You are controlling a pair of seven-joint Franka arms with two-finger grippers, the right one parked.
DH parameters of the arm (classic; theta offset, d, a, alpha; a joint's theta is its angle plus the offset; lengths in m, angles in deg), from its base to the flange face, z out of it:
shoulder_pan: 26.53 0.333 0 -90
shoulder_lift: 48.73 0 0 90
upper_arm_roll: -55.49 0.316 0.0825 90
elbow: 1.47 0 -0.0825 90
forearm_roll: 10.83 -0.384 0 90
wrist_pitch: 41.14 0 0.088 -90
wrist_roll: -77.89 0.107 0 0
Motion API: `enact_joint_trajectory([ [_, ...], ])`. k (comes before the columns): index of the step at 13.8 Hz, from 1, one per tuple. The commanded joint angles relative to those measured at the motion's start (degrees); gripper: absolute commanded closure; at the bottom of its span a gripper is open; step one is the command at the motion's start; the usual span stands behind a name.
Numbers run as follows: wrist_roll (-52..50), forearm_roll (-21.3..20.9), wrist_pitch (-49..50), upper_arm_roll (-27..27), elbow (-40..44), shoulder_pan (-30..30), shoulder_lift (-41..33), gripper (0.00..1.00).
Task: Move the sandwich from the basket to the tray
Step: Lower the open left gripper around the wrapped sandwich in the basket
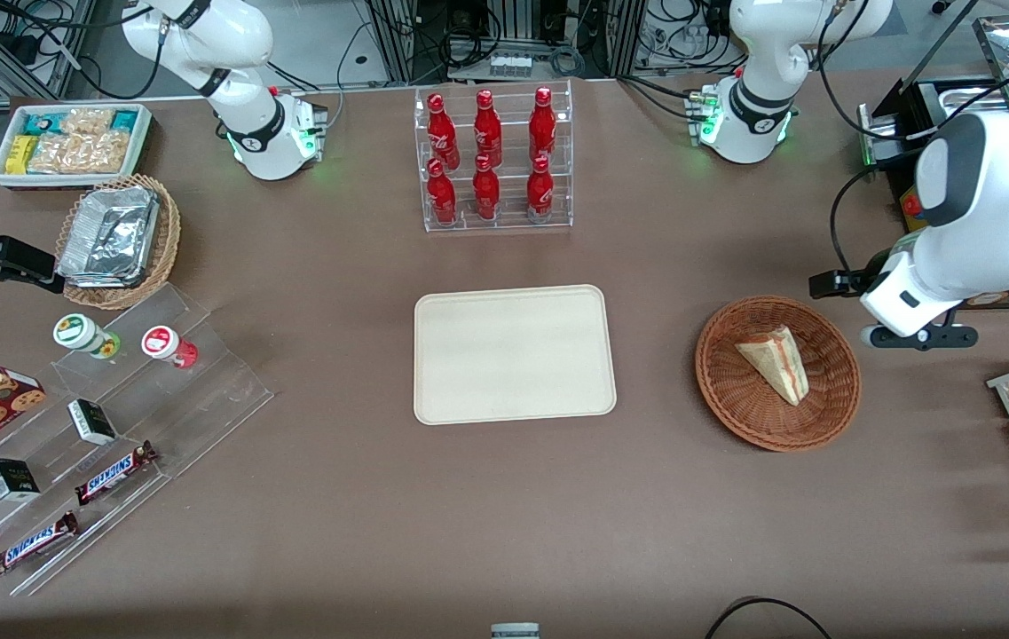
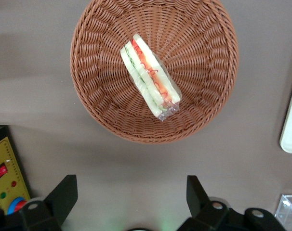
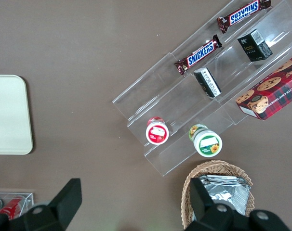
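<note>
The sandwich (image 1: 779, 364) is lying in the basket (image 1: 739, 404), wrapped in clear film, with its orange-red and green filling stripe (image 2: 151, 72) showing along the cut edge. In the front view its narrow tip is pointing toward about five o'clock. The basket is sitting on the brown counter (image 1: 504, 515), well apart from the tray (image 1: 513, 355), which is lying flat at the counter's middle with nothing on it.

The end effector (image 2: 131, 197) is hanging above the counter just beside the basket, toward the working arm's end. Its two dark fingers (image 2: 64, 195) are standing wide apart, holding nothing and touching nothing; the sandwich is lying clear of them.

Farther from the front camera than the tray, a clear rack of red bottles (image 1: 491, 160) is standing upright on the counter.
</note>
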Motion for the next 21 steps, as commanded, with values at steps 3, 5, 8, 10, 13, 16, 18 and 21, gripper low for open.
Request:
enact_joint_trajectory([
  [3, -10.5, -0.6, -8.3, 0.2, -7.5, -0.7, -1.1, 0.0],
  [5, -14.9, -0.5, -11.4, 0.2, -9.5, -0.7, -1.0, 0.0],
  [8, -22.0, -0.1, -17.0, 0.0, -11.8, -1.0, -0.4, 0.0],
  [10, -24.7, -0.1, -19.3, -0.3, -11.6, -1.6, 1.5, 0.0],
  [13, -28.2, -0.1, -23.6, -0.3, -11.3, -3.0, 3.8, 0.0],
  [16, -28.7, -0.1, -26.5, -0.3, -11.4, -3.8, 5.3, 0.0],
  [18, -28.7, -0.1, -27.9, -0.2, -11.3, -3.8, 6.7, 0.0],
  [21, -30.8, 0.1, -30.2, -0.2, -11.4, -3.7, 8.8, 0.0],
])
